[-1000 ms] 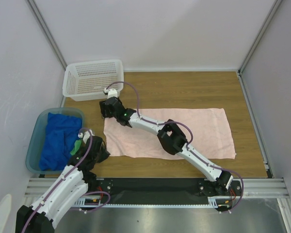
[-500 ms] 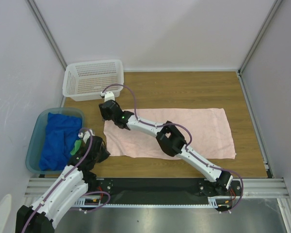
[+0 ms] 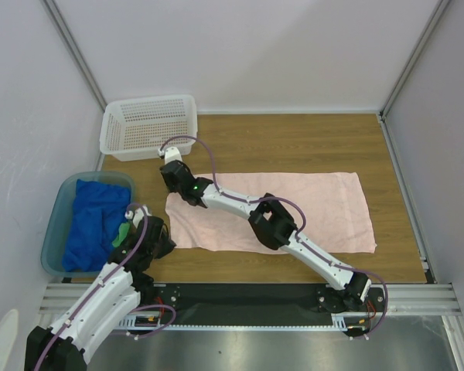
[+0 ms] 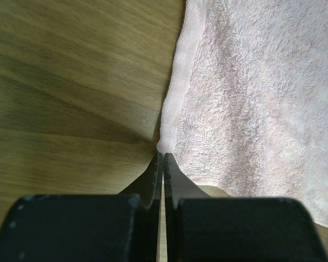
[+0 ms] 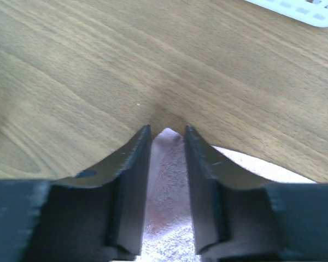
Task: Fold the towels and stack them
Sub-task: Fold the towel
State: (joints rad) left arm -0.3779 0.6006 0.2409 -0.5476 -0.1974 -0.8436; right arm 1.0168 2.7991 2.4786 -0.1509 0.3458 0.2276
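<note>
Pink towel [image 3: 325, 205] lies flat on the wooden table [image 3: 294, 143], partly hidden under the right arm [image 3: 232, 202]. At its far left corner the right gripper [image 5: 168, 131] stands astride, jaws apart. The left gripper [image 4: 162, 155], fingers together, touches the near left corner; whether it pinches, I cannot tell. Blue towel [image 3: 89, 220] fills the teal tub [image 3: 58, 202], whose near corner the left arm [image 3: 108, 290] covers. White walls surround.
</note>
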